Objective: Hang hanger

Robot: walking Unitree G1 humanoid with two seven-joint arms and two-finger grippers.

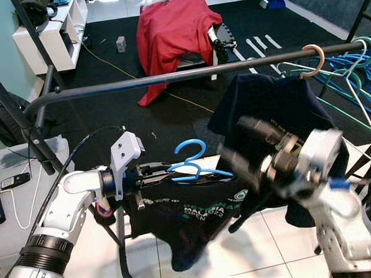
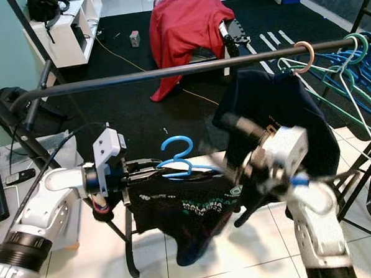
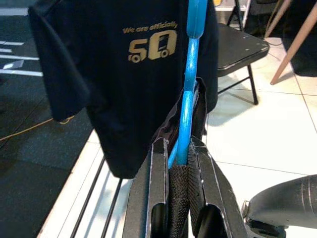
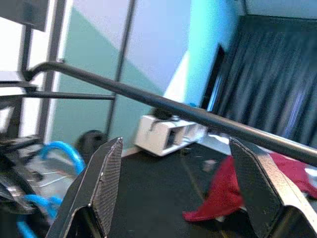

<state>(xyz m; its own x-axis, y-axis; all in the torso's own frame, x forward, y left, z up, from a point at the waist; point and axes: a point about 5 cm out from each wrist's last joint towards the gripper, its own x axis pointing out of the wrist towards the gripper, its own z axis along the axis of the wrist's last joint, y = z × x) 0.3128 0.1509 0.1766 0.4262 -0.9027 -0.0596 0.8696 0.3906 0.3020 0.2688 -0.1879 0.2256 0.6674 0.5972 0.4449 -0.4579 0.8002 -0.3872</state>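
Below the long dark metal clothes rail (image 1: 188, 73), the left gripper (image 1: 165, 172) clamps the shoulder of a bright blue plastic hanger (image 1: 196, 163) carrying a dark printed T-shirt (image 1: 189, 216), its hook standing up just under the rail and not yet over it. The right gripper (image 4: 181, 198), blurred in the head views, is beside the hanger on the near side of the rail with its black fingers (image 4: 101, 188) spread wide and empty. Another dark T-shirt (image 1: 267, 103) already hangs on the rail from a peach-coloured hook (image 1: 312, 59), near a cluster of green and blue wire hangers (image 1: 356, 68) at the rail's right end. To do this step well, the hook probably needs lifting clear above the rail, then lowering onto the bare stretch left of the hung shirt, grip kept firm so the loaded hanger stays level.
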